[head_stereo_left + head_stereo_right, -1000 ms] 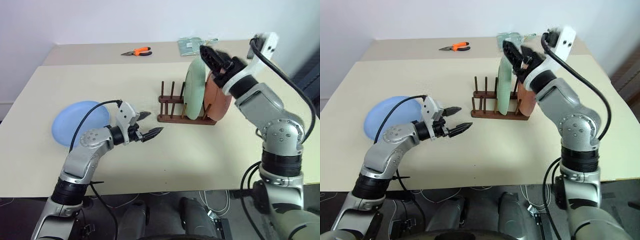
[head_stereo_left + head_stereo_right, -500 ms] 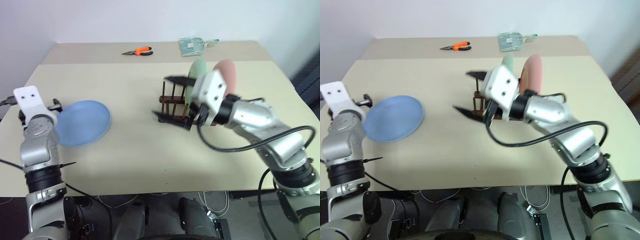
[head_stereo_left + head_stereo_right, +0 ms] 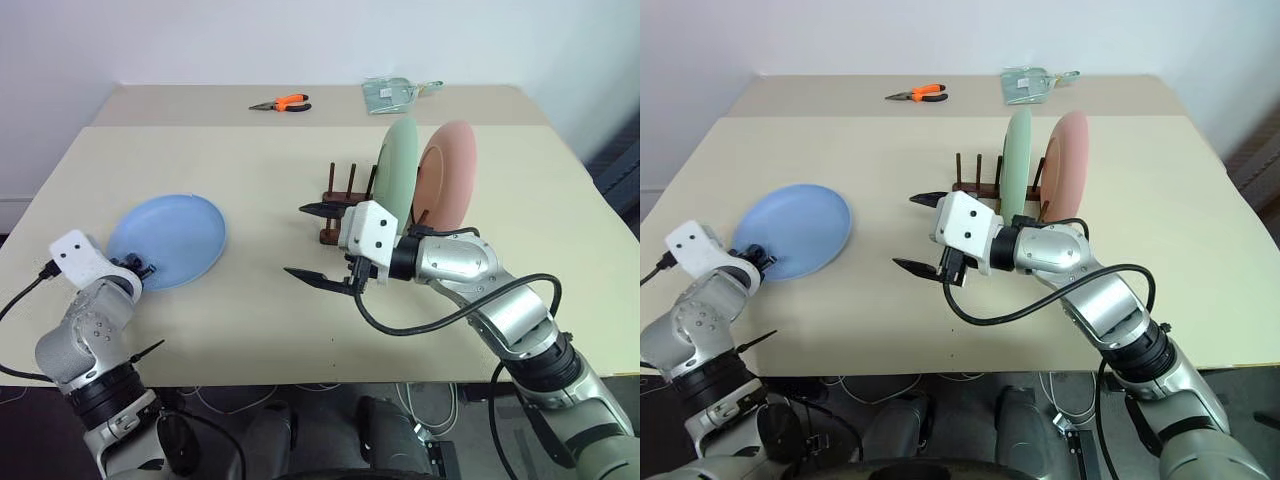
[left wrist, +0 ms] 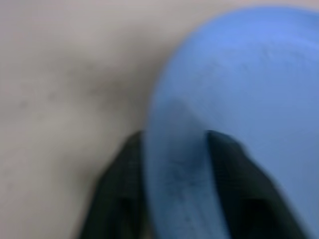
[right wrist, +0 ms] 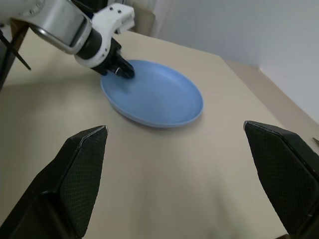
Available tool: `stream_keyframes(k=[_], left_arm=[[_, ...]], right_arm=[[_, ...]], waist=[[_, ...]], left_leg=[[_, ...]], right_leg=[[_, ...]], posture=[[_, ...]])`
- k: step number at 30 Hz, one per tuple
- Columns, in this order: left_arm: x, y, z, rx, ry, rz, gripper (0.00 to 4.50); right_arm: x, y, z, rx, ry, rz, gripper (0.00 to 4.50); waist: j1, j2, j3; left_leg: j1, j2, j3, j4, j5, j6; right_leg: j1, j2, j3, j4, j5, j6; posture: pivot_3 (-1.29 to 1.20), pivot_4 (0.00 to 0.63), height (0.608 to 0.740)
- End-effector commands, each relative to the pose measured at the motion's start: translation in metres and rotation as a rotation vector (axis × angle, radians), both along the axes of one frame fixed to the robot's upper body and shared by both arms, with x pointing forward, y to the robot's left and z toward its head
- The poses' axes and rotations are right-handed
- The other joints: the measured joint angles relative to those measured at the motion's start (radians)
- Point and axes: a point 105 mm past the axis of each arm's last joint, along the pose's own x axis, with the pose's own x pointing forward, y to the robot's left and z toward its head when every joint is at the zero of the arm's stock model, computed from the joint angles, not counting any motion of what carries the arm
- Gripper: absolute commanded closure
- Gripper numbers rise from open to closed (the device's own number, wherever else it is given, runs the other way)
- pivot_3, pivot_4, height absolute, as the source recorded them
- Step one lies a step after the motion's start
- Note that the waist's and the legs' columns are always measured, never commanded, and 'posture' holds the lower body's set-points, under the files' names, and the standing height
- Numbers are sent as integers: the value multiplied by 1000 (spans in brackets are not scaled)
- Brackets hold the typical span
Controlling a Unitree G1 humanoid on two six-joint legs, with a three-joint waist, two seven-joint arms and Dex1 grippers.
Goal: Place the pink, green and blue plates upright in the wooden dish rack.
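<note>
Both arms have shifted since the earlier frames: the left gripper [image 5: 122, 69] has swung out from mid-desk to the near rim of the round, shallow, light blue plastic plate [image 3: 167, 240], and the right gripper [image 3: 312, 242] has left the rack and come round to point across the beige desk [image 3: 250, 330] toward that plate. Left jaws are closing on the blue plate's rim, one finger above and one below, as the left wrist view confirms; right jaws stand wide open and empty. The blue plate lies flat on the desk, well apart from the small dark brown wooden dish rack [image 3: 340, 205], where the pale mint green plate [image 3: 398, 178] and the salmon pink plate [image 3: 447, 185] already stand upright in adjacent slots. Judged light, stiff and smooth, the blue plate is likely to pivot or slip in a rim pinch; a second hold on the opposite rim appears advisable. Surface is matte, unmarked and undamaged.
</note>
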Motion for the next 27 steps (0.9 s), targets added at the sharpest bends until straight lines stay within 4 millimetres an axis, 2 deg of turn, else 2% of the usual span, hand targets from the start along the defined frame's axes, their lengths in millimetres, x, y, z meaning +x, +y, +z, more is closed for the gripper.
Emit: stream_keyframes(k=[1,4,6,7,10,13,15,17,22,23,24,25,27], left_arm=[[20,-28,47,89,-214,-162,4444],[30,-59,87,144,-404,-307,4444],[31,-94,127,181,-570,-461,4444],[30,-107,140,192,-620,-520,4444],[25,-134,162,203,-695,-657,4444],[18,-149,175,176,-747,-746,4444],[14,-156,181,163,-771,-790,4500],[10,-160,183,162,-780,-824,4500],[12,-148,187,133,-799,-763,4500],[14,-141,190,111,-818,-715,4162],[16,-132,193,88,-837,-661,3769],[19,-123,197,68,-855,-606,3511],[22,-98,205,48,-897,-460,2630]], right_arm=[[2,-3,15,28,-52,-12,0],[3,-4,19,21,-86,-22,0],[2,-1,20,-31,-170,-4,0],[2,2,21,-47,-208,-1,0],[14,7,21,-95,-315,-29,0],[27,9,17,-163,-430,-56,0],[35,8,18,-189,-489,-78,541],[40,7,19,-191,-513,-95,1294],[42,6,22,-188,-569,-106,3815],[41,7,23,-182,-582,-106,4268],[40,7,24,-170,-591,-106,4500],[39,8,26,-150,-592,-104,4500],[37,10,34,-81,-579,-110,4500]], waist=[[4,-1,0],[4,-2,0],[2,-4,2],[0,-4,2],[-11,-4,1],[-29,-3,1],[-29,-4,2],[-27,-4,2],[-24,-4,2],[-22,-4,2],[-21,-4,2],[-21,-4,2],[-22,-4,2]], left_leg=[[0,0,0,0,0,0],[-1,0,-1,1,1,-1],[-1,0,-1,1,0,-1],[-2,0,-1,0,0,-1],[-1,0,0,0,1,-1],[1,0,1,-2,1,-1],[1,1,1,-3,1,-1],[0,1,1,-3,1,-2],[0,0,1,-3,1,-2],[0,0,1,-3,1,-2],[0,0,0,-2,2,-2],[0,0,0,-2,2,-2],[0,0,-1,-2,2,-3]], right_leg=[[0,0,0,0,0,0],[1,0,-1,-1,0,0],[1,0,-1,-2,0,-1],[0,0,-1,-2,0,-1],[0,0,0,-2,0,-1],[0,0,0,-1,0,-1],[-1,1,0,-1,0,-1],[-1,1,0,-1,0,-1],[-1,1,1,-1,0,-1],[-1,1,1,-1,0,-1],[-1,1,1,-1,0,-1],[0,1,1,-1,0,-1],[0,1,1,-1,0,-1]], posture=[[0,150,740],[0,150,740],[0,150,740],[0,150,740],[0,150,740],[0,150,740],[0,150,740],[0,150,740],[0,150,740],[0,150,740],[0,150,740],[0,150,740],[0,150,740]])
